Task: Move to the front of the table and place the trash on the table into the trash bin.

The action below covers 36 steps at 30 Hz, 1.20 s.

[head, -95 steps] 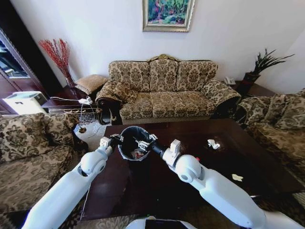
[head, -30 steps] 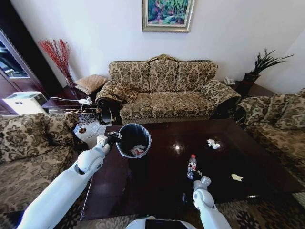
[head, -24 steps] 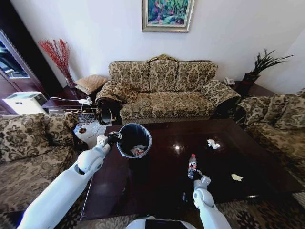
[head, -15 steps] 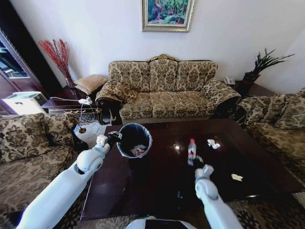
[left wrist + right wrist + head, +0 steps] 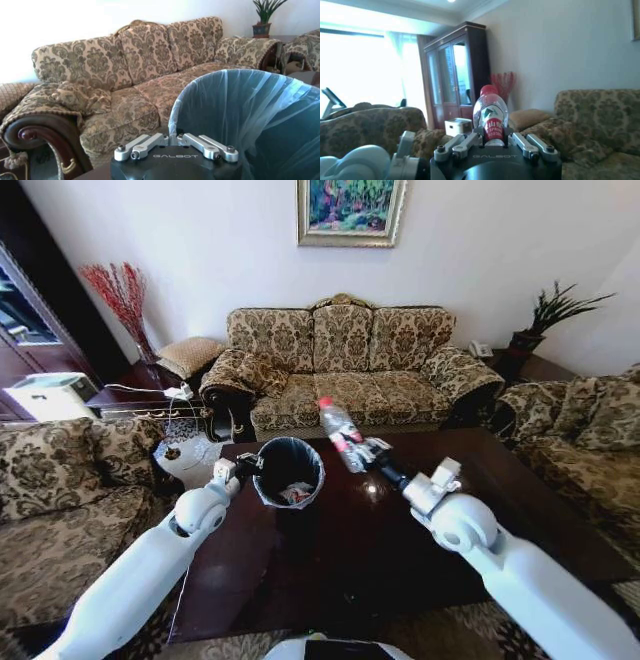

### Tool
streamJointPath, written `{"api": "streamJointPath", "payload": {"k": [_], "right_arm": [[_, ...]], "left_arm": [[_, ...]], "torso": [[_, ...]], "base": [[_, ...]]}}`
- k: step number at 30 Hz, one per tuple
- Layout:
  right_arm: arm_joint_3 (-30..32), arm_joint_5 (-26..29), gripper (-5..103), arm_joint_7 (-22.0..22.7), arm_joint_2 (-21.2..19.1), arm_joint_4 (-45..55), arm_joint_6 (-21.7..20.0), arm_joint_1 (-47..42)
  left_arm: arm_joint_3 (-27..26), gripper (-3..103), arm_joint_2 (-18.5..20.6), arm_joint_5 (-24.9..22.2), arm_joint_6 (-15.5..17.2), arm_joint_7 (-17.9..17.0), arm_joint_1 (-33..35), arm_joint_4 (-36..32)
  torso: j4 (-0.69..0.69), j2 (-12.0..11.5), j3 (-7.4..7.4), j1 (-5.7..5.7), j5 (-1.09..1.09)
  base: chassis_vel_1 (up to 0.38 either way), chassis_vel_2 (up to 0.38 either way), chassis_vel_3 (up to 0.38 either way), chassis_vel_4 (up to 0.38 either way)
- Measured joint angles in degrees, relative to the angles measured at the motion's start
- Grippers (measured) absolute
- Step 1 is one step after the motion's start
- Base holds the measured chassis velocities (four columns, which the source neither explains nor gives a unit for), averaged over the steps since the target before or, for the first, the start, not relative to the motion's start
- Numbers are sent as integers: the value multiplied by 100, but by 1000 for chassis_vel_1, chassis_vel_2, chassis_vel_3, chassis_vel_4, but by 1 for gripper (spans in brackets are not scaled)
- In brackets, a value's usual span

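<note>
Two grippers at work over the dark table [image 5: 330, 570], one on the bin and one on a bottle

Both arms reach across the glossy reddish-brown top: the left gripper [image 5: 247, 465] is clamped on the left rim of the trash bin [image 5: 290, 472], which stands at the table's far left part with pale litter visible inside its liner, and the right gripper [image 5: 366, 452] is closed around the clear bottle [image 5: 339, 429] with the red label, held tilted in the air just right of the bin's mouth; a patterned sofa [image 5: 345, 365], a framed painting [image 5: 351, 210] and a potted plant [image 5: 545, 315] line the white wall behind, and the right arm hides much of the table's right side, so any litter there cannot be made out
</note>
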Motion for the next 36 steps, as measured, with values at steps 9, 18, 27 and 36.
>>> {"api": "streamJointPath", "payload": {"k": [9,18,27,36], "right_arm": [[-1314,-1007,17,-437,645,-856,202,912],[-1543,-1378,14,-489,862,-1228,201,967],[-1738,-1518,15,-401,1190,-1601,289,1194],[-1792,-1516,40,-378,1279,-1722,329,1237]], "left_arm": [[-40,2,77,-255,87,87,-28,-68],[-72,2,80,-270,82,100,-8,-75],[-115,2,67,-275,81,104,92,-222],[-172,2,72,-265,80,107,181,-350]], "torso": [[-4,0,0,1,1],[-2,0,0,0,-1],[0,0,0,-1,-1],[-2,0,-1,-1,0]], "base": [[0,0,0,0],[0,0,0,0],[0,0,0,0],[0,0,0,0]]}}
